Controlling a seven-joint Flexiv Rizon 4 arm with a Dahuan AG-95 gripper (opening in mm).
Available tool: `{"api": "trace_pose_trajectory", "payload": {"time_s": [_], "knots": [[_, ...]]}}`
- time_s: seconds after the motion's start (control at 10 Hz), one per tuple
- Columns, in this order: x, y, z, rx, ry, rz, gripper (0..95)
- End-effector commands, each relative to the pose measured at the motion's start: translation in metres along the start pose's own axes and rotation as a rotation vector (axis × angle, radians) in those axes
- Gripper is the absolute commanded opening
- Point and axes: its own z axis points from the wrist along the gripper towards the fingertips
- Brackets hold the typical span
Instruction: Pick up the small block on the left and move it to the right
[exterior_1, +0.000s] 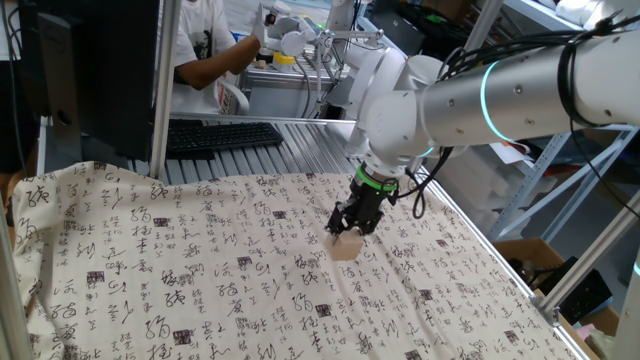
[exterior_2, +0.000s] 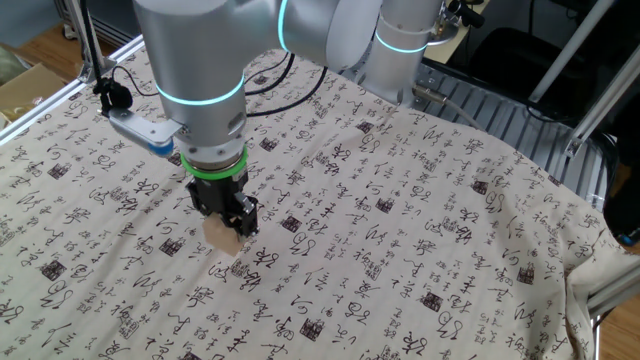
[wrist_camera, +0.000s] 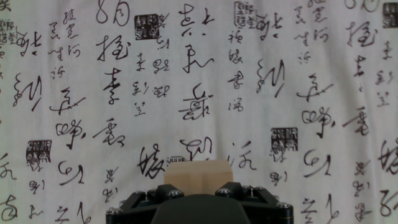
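One small block (exterior_1: 347, 246) pinched between closed gripper (exterior_1: 352, 233) fingers, apparently just above patterned cloth (exterior_1: 200, 280), at 6 o'clock in hand view.

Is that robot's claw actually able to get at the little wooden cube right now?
Yes, it seems so: the gripper is already at the small block, fingers apparently closed around it, with only the printed cloth around it.

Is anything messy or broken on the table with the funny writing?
Nothing broken or spilled. The cloth is a bit wrinkled and hangs rumpled over the table edge. The hand grips the small block squarely.
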Motion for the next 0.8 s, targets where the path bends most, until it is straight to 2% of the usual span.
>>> {"api": "trace_pose_trajectory", "payload": {"time_s": [0.1, 0.8], "knots": [[0.0015, -0.0001, 0.0001, -0.003, 0.000, 0.001, 0.0], [0.0016, -0.0001, 0.0003, 0.001, 0.004, -0.006, 0.0]]}}
